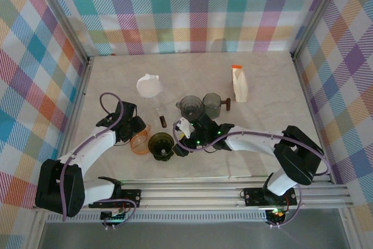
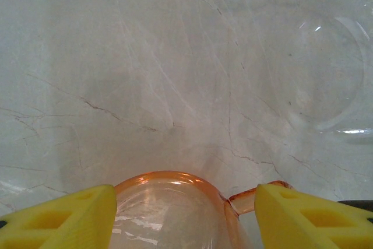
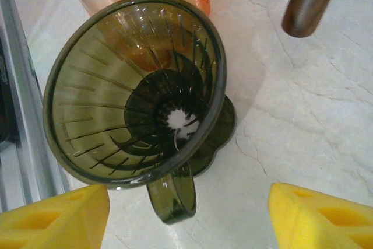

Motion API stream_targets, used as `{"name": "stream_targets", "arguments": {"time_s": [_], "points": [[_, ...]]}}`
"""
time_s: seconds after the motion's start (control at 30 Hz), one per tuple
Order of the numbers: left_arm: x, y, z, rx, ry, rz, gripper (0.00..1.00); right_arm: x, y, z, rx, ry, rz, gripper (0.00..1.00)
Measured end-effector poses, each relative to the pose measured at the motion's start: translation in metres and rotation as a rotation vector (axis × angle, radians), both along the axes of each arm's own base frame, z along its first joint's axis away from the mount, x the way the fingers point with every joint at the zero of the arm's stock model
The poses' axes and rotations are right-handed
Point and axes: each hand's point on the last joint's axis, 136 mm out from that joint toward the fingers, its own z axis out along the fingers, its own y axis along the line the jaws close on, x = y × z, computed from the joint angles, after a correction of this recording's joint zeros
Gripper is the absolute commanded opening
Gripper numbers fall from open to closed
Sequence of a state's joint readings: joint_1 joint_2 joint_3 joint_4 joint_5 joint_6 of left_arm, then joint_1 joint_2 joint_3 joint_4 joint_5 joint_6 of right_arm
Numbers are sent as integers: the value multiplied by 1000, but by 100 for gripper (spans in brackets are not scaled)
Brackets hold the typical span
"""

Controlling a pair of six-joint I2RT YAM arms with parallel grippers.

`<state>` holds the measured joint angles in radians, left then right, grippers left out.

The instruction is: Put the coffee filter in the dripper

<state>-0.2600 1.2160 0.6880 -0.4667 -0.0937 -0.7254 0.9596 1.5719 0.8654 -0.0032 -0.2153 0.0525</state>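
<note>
Two grippers noted. Right gripper: jaws spread, empty, above the olive-green dripper by the tabletop's near edge. Left gripper: part open at an orange glass pitcher. Coffee filter lies beyond both, toward the far edge; left arm judged slightly nearer.

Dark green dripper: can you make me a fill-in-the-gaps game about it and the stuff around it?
1. The dark green ribbed plastic dripper has ___ coffee filter inside it.
2. The see-through orange jug sits between the ___ fingers of the left gripper.
3. The white bottle has an ___ cap.

Missing words: no; yellow; orange
</note>
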Motion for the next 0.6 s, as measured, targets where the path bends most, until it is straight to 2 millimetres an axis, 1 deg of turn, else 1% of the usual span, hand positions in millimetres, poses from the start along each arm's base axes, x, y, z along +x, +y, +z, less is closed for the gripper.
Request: {"name": "stream_targets", "arguments": {"time_s": [0.07,0.17,0.27,0.3,0.43,0.53,0.6], "points": [[0,0,0,0,0,0,64,-3,2,-7,-12,4,35,70],[0,-1,0,-3,1,-2,64,-8,5,-7,0,5,77,67],[0,-1,0,-5,3,-3,64,-11,6,-12,-4,15,104,63],[0,-1,-1,-5,3,-3,64,-12,6,-14,-8,19,109,63],[0,-1,-1,-5,4,-4,64,-14,7,-20,-17,27,119,70],[0,-1,-1,-6,5,-4,64,-13,9,-18,-10,20,119,70],[0,-2,-2,-7,6,-5,64,-14,10,-18,-9,16,120,68]]}}
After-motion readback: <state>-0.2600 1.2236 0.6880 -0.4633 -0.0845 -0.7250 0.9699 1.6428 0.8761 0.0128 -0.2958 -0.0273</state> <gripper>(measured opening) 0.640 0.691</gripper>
